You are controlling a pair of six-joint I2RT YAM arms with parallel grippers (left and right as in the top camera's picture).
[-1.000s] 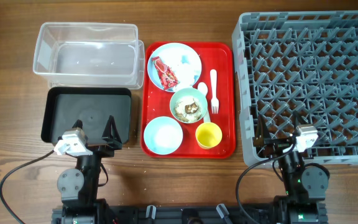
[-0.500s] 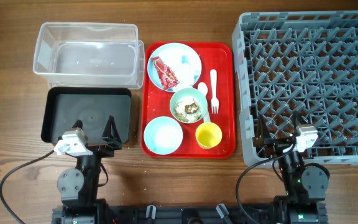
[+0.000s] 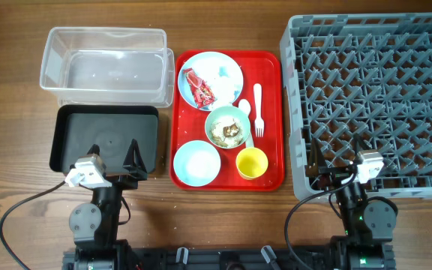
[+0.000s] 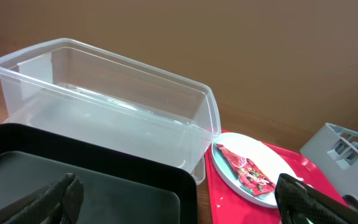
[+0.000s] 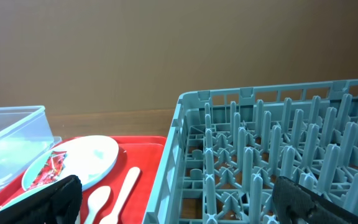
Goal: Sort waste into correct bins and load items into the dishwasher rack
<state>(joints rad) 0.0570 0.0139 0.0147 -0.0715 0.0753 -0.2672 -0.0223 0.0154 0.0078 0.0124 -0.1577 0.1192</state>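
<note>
Task unstarted, I judge: left gripper [image 3: 115, 154] and right gripper [image 3: 336, 154] hang wide open, empty; wrapper [image 3: 199, 88], scraps [image 3: 229, 132] and dishes [image 3: 196, 163] lie on the red tray [image 3: 272, 112]; clear tub [image 3: 103, 71], black tray [image 3: 107, 133] and rack [image 3: 373, 75] hold nothing.

Both arms are finished in black, with a round grey joint housing [image 3: 85, 220] set well behind each tool. A white camera block [image 3: 81, 174] is mounted just behind the left tool [image 3: 113, 152], and a matching white block [image 3: 367, 163] just behind the right tool [image 3: 336, 152]. A black cable [image 3: 6, 217] is looped out behind each tool. The fingers [image 4: 51, 199] are matte black, rough-textured and tapered.
</note>
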